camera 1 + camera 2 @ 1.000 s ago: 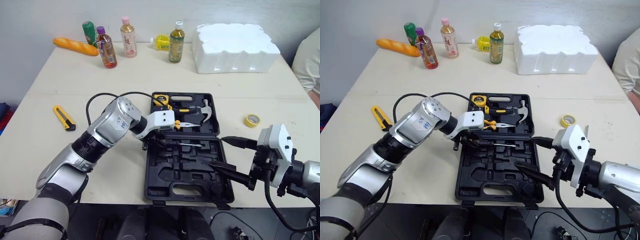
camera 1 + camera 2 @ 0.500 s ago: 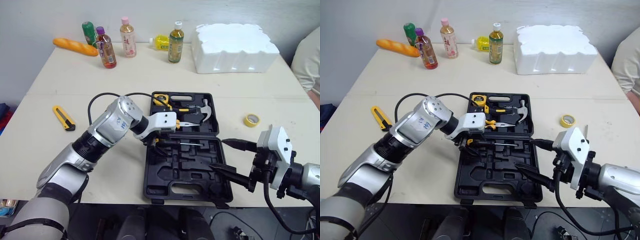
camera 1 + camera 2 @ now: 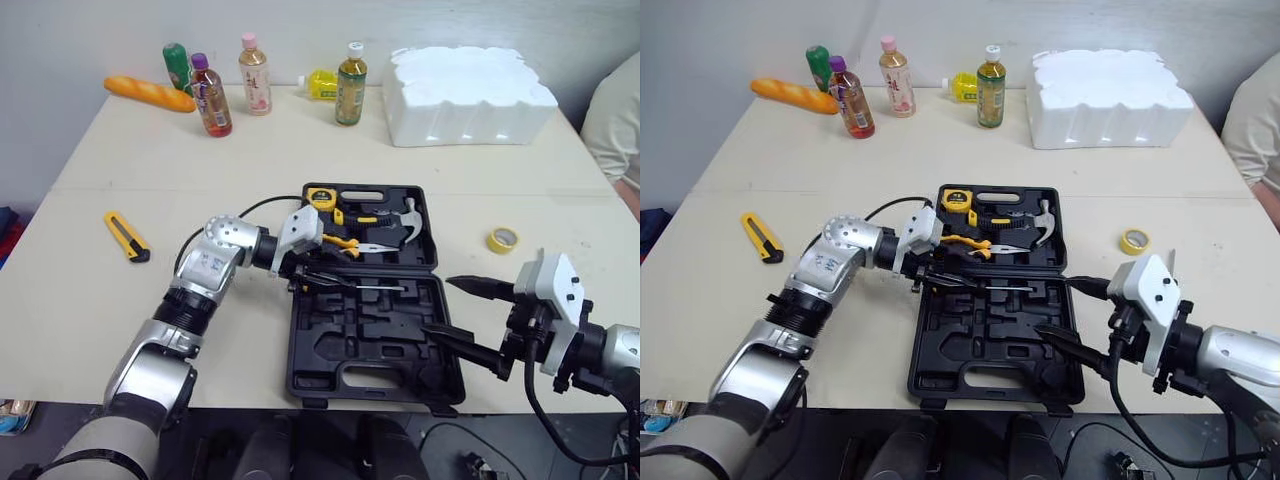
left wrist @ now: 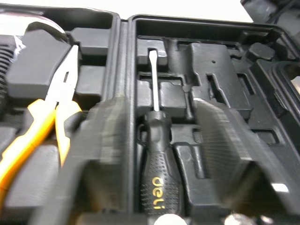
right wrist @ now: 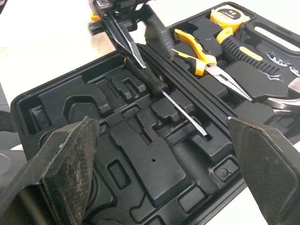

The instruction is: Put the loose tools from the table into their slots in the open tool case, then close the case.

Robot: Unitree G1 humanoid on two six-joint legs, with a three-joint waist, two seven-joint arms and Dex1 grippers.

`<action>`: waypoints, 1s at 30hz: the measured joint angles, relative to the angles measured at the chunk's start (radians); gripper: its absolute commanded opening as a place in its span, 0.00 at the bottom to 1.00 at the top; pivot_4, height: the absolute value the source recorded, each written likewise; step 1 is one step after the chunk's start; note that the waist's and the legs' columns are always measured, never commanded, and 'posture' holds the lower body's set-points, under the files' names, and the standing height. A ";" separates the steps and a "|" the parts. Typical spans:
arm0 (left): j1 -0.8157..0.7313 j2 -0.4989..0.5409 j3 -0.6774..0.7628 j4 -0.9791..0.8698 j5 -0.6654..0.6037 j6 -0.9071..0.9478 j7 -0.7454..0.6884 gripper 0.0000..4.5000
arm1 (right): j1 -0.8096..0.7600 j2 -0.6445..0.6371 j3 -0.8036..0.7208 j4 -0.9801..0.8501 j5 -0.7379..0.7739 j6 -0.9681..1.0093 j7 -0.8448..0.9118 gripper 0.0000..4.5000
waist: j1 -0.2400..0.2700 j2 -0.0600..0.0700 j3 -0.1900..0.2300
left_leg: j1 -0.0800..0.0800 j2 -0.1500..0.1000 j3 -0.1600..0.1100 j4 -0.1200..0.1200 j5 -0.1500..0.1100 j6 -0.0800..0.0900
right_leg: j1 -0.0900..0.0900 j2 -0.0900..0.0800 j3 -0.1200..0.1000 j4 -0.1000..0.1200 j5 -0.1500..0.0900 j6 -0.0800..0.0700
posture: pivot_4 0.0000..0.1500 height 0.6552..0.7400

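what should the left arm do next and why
Probably close the left gripper to finish setting the screwdriver in place: its jaws stand open either side of the screwdriver, which already lies in its slot, while the utility knife waits on the table.

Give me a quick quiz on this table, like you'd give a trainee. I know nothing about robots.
1. True or false: the tool case is shut.
2. The screwdriver is: A) lying on the bare table; B) lying in a slot of the case, between the open fingers of the left gripper; C) standing upright on its tip.
3. Name two yellow things lying on the table outside the case.
Key: 1 false, it lies open. 2 B. 3 any two of the utility knife, the tape roll and the bottle on its side.
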 measured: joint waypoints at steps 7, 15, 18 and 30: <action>0.021 -0.034 -0.001 0.035 0.016 -0.022 0.027 0.02 | -0.009 0.000 0.019 0.006 -0.015 0.000 0.013 1.00 | -0.001 0.000 0.000 | 0.000 -0.001 0.000 0.000 0.000 0.000 | 0.000 0.000 0.000 0.000 0.000 0.000 | 1.00 0.98; 0.019 -0.064 -0.014 0.065 0.064 -0.056 0.052 0.02 | 0.001 0.000 0.023 0.023 -0.044 -0.002 0.029 1.00 | 0.000 0.000 0.000 | 0.000 -0.001 0.000 0.000 0.000 0.000 | 0.000 0.000 0.000 0.000 0.000 0.001 | 1.00 0.98; 0.018 -0.063 -0.015 0.065 0.077 -0.060 0.051 0.02 | 0.023 0.000 0.010 0.028 -0.054 -0.003 0.038 1.00 | 0.000 -0.001 -0.001 | 0.001 -0.001 0.001 0.000 0.000 0.000 | 0.000 -0.001 0.001 0.000 0.000 0.001 | 1.00 0.98; 0.003 -0.056 -0.064 0.068 0.136 -0.086 0.076 0.02 | 0.155 0.000 -0.122 0.032 -0.098 -0.022 0.099 1.00 | 0.001 -0.004 -0.006 | 0.005 -0.001 0.000 0.000 -0.003 0.005 | 0.005 -0.001 0.001 -0.002 0.001 0.001 | 1.00 0.98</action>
